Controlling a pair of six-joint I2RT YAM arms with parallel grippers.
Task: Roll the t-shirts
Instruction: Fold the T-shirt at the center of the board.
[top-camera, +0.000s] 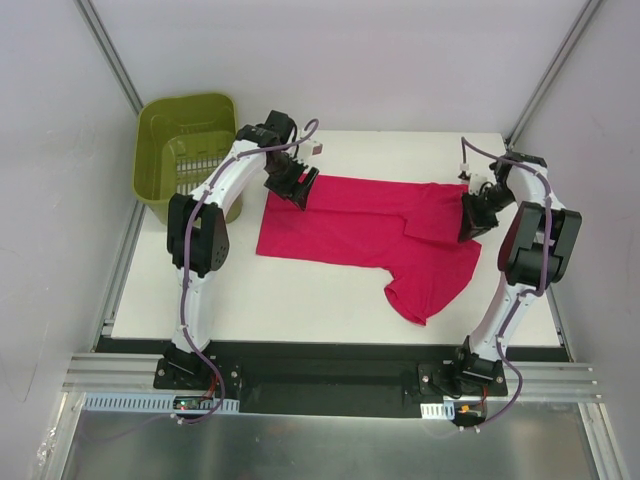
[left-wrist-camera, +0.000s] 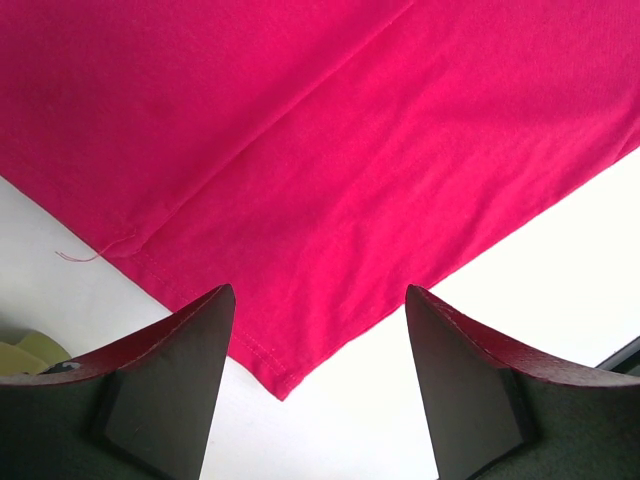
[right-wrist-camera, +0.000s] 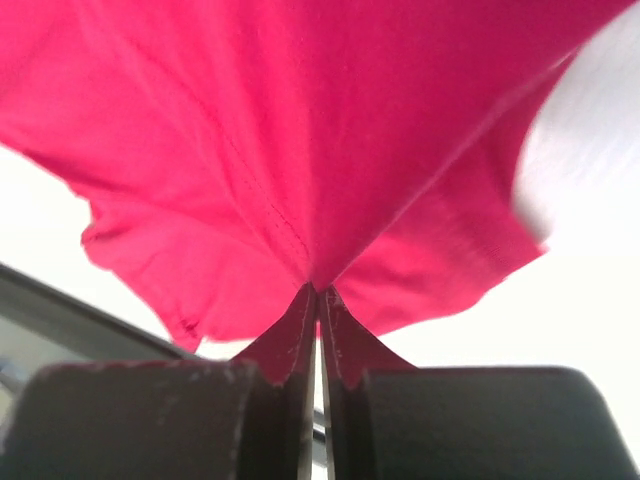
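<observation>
The left arm (top-camera: 225, 175) is being stretched forward, wrist tipped down, with the left fingers (left-wrist-camera: 160, 390) being held wide apart. The right arm (top-camera: 540, 240) is being bent inward, with the right fingers (right-wrist-camera: 280, 360) being pressed together on a fold of the t-shirt (top-camera: 340, 225).

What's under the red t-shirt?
The t-shirt lies on the white table, which shows all around it. Anything beneath the cloth is covered, so I cannot tell. The right pincer pinches one edge.

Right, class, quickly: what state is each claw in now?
Left claw: open, holding nothing.
Right claw: shut on the plain magenta-red soft fabric t-shirt.
</observation>
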